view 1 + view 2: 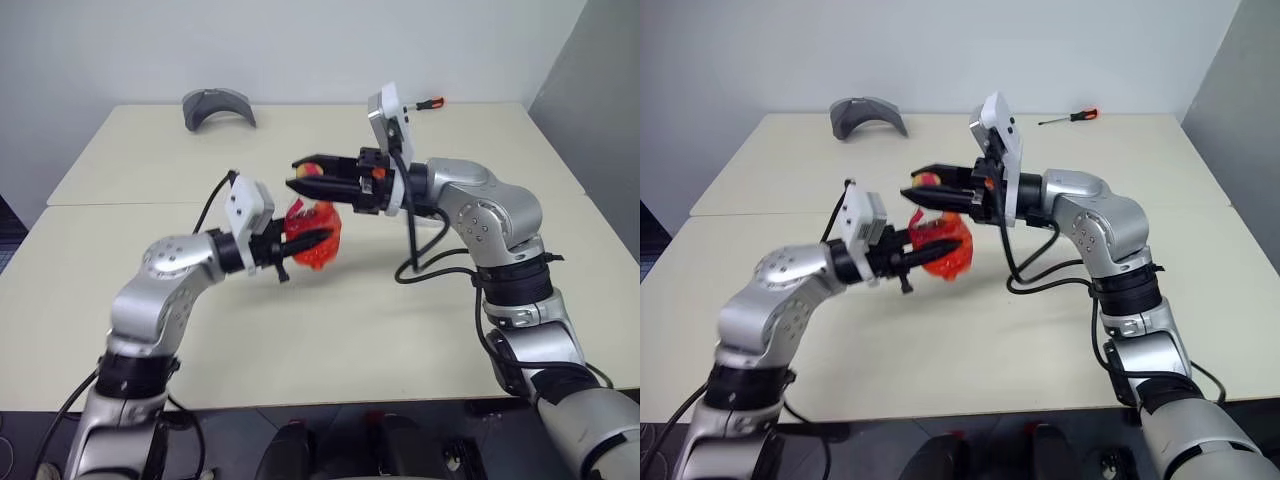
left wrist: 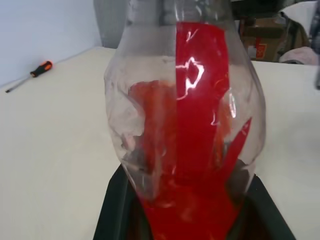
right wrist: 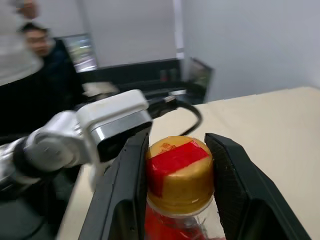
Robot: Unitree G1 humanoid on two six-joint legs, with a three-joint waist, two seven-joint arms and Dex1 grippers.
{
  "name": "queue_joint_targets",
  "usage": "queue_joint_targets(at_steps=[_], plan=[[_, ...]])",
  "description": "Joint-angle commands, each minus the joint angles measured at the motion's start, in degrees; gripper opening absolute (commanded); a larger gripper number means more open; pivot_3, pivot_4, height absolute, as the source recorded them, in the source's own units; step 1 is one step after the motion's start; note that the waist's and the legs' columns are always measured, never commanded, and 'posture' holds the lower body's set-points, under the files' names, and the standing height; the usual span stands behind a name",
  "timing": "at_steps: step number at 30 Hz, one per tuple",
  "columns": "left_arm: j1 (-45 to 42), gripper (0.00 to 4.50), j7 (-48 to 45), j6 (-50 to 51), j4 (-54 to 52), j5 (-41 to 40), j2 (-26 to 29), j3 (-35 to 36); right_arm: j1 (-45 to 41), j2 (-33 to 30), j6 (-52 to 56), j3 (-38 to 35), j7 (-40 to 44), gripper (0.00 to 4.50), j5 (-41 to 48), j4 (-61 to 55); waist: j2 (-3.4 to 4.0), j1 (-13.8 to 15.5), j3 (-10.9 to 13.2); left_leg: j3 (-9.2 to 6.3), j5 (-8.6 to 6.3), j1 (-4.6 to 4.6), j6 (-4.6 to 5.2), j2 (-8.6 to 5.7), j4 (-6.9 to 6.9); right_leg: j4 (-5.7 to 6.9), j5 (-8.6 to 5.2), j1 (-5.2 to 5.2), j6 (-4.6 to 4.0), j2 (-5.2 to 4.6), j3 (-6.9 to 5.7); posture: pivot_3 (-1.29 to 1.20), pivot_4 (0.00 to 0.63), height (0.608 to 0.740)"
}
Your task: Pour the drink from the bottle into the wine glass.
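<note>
The bottle (image 1: 320, 238) is held above the table's middle, a small clear plastic one with the red drink (image 2: 195, 125) in its rounded body. My left gripper (image 1: 305, 243) is shut on that body from the left, its black fingers (image 2: 114, 210) at either side. From the right, my right gripper (image 3: 178, 146) reaches in level and is shut on the yellow cap (image 3: 179, 172) with its red seal. The wine glass is out of view.
A grey curved object (image 1: 218, 106) lies at the table's back left and a screwdriver (image 1: 1070, 117) at the back right. A seam (image 1: 110, 203) runs across the cream tabletop. A person (image 3: 42, 42) stands beyond the table in the right wrist view.
</note>
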Motion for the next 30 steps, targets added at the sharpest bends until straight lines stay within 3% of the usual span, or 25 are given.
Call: queue_joint_targets(at_steps=[1, 6, 10, 14, 19, 23, 30], plan=[[3.39, 0.95, 1.73, 4.56, -13.65, -7.59, 1.65, 1.8, -5.07, 0.89, -1.55, 1.14, 10.12, 1.46, 3.48, 1.16, 0.01, 0.02, 0.0, -0.02, 0.0, 0.01, 0.0, 0.0, 0.0, 0.01, 0.0, 0.01, 0.0, 0.0, -0.01, 0.0, 0.15, 0.74], [8.22, 0.95, 5.55, 7.84, -20.59, -11.98, 3.98, 5.87, -7.55, 2.85, -5.6, 4.04, 18.07, 1.46, 1.11, 5.66, 0.01, 0.47, 0.01, -0.1, -0.01, 0.13, 0.02, 0.01, 0.01, 0.0, 0.0, 0.18, 0.0, 0.0, -0.11, 0.0, 0.15, 0.74], [9.04, 0.94, 8.13, 8.59, -21.23, -13.03, 4.75, 7.3, -8.76, 2.82, -5.78, 3.78, 19.62, 1.46, 0.35, 8.95, 0.02, 0.73, 0.01, -0.1, 0.0, 0.12, 0.0, 0.0, 0.02, -0.01, 0.0, 0.18, 0.0, 0.0, -0.12, 0.0, 0.15, 0.74], [9.46, 0.94, 8.82, 8.28, -20.82, -13.11, 5.08, 7.22, -9.23, 1.58, -3.16, 2.99, 20.56, 2.6, 1.11, 10.3, 0.02, 0.72, 0.01, -0.1, 0.01, 0.11, -0.02, -0.02, 0.04, -0.04, 0.0, 0.18, -0.01, -0.01, -0.1, 0.0, 0.15, 0.74], [7.77, 0.94, 8.97, 6.62, -16.38, -10.27, 5.14, 6.28, -3.22, -4.03, -0.43, -0.69, 13.32, 4.44, 1.1, 1.18, 0.01, 1.02, 0.01, -0.12, 0.01, 0.08, -0.02, -0.03, 0.05, -0.08, 0.0, 0.2, -0.01, -0.02, -0.14, 0.0, 0.15, 0.74], [7.94, 0.94, 8.88, 2.84, -10.83, -5.98, 4.17, 4.87, 2.98, -4.53, 3.86, -6.49, 0.66, 4.45, 3.18, -8.74, 0.02, 0.81, 0.01, -0.12, 0.01, 0.08, -0.02, -0.02, 0.01, -0.05, 0.0, 0.18, -0.01, -0.02, -0.13, 0.0, 0.15, 0.74], [1.95, 0.93, 6.89, -3.83, -0.47, -0.05, 1.3, 0.15, 7.85, -1.78, 5.89, -7.05, -14.28, 4.45, 2.21, -19.04, 0.04, 0.69, 0.02, -0.09, 0.01, 0.07, -0.02, -0.01, -0.02, -0.01, -0.01, 0.12, -0.02, 0.0, -0.11, 0.0, 0.15, 0.74]])
